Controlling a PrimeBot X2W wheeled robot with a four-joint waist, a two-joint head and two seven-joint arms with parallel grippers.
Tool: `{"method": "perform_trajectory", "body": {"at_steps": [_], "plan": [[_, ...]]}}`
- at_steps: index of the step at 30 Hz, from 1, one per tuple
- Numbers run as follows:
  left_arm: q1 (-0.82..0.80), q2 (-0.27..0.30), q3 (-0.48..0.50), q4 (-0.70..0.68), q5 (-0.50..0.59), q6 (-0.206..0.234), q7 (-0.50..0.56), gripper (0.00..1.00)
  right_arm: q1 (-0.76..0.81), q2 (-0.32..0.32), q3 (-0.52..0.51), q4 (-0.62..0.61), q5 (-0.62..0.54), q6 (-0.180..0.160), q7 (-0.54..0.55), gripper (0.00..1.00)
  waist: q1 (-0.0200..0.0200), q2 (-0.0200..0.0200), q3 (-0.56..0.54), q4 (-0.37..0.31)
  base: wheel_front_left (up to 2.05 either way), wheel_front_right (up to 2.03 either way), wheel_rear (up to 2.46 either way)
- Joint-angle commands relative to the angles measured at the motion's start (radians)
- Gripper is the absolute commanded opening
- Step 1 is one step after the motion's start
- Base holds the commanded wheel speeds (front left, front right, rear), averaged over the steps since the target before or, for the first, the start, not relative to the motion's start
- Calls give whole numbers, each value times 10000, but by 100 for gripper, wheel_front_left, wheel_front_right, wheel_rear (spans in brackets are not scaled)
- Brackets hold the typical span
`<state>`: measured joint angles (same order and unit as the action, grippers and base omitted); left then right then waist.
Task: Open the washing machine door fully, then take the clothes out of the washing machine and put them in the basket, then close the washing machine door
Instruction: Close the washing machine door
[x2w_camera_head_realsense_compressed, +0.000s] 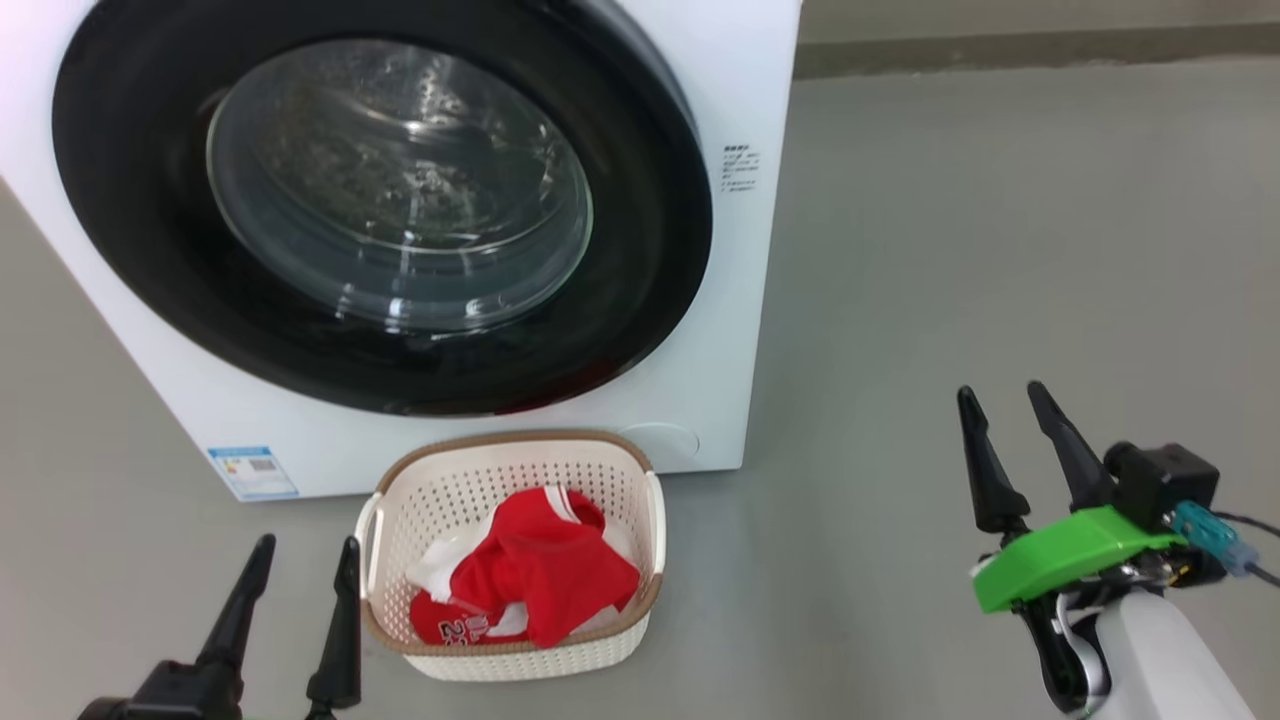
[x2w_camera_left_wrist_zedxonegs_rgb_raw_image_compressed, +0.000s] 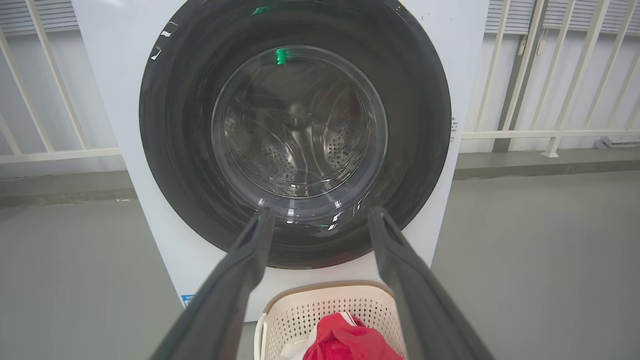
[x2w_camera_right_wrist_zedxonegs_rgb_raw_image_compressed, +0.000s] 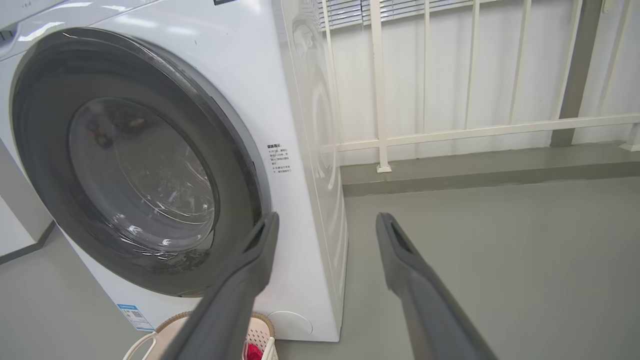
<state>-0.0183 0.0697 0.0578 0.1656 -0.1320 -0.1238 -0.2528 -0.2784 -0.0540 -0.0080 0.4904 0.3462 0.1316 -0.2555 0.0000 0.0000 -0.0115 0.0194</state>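
**A:** What are your fingers doing?

**B:** Your left gripper (x2w_camera_head_realsense_compressed: 307, 548) has its two long fingers (x2w_camera_head_realsense_compressed: 238, 600) spread wide. Nothing is between them. Your right gripper (x2w_camera_head_realsense_compressed: 1000, 395) is the same: spread wide and holding nothing.

**A:** What is next to them?

**B:** The basket (x2w_camera_head_realsense_compressed: 520, 437) sits just beside your left gripper, on the side toward your right gripper. The red clothes (x2w_camera_head_realsense_compressed: 540, 575) lie in a heap inside it. Your right gripper is well apart from the basket, over the bare grey floor (x2w_camera_head_realsense_compressed: 950, 250).

**A:** What is past the fingertips?

**B:** The washing machine (x2w_camera_head_realsense_compressed: 735, 330) stands ahead of your left fingertips. The basket is close in front of it. The washing machine door (x2w_camera_head_realsense_compressed: 400, 200) looks flat against the front. Through its glass you can see the steel drum (x2w_camera_left_wrist_zedxonegs_rgb_raw_image_compressed: 300, 150). I see nothing red in there.

**A:** So how much is done?

**B:** Nearly all of it, I think. The clothes are in the basket and the door looks closed. I cannot tell if the door has clicked shut. If it has, you have nothing left to do. If not, you need to give it one more push.
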Motion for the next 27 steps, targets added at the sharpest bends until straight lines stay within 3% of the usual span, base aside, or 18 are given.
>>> {"method": "perform_trajectory", "body": {"at_steps": [1,17,27], "plan": [[-64,165,277,-303,34,-36,-90,100,74,37,141,-472,-179,-9,-63,100,0,0,-243,-184,0,0,0],[784,114,-5,-569,281,-56,-90,100,2309,37,-188,-3109,-326,-9,-63,100,0,0,-719,-270,0,0,0],[1109,11,174,-564,198,-59,-90,100,2885,37,103,-3425,-277,-9,-63,100,0,0,-988,-291,0,0,0]]}}
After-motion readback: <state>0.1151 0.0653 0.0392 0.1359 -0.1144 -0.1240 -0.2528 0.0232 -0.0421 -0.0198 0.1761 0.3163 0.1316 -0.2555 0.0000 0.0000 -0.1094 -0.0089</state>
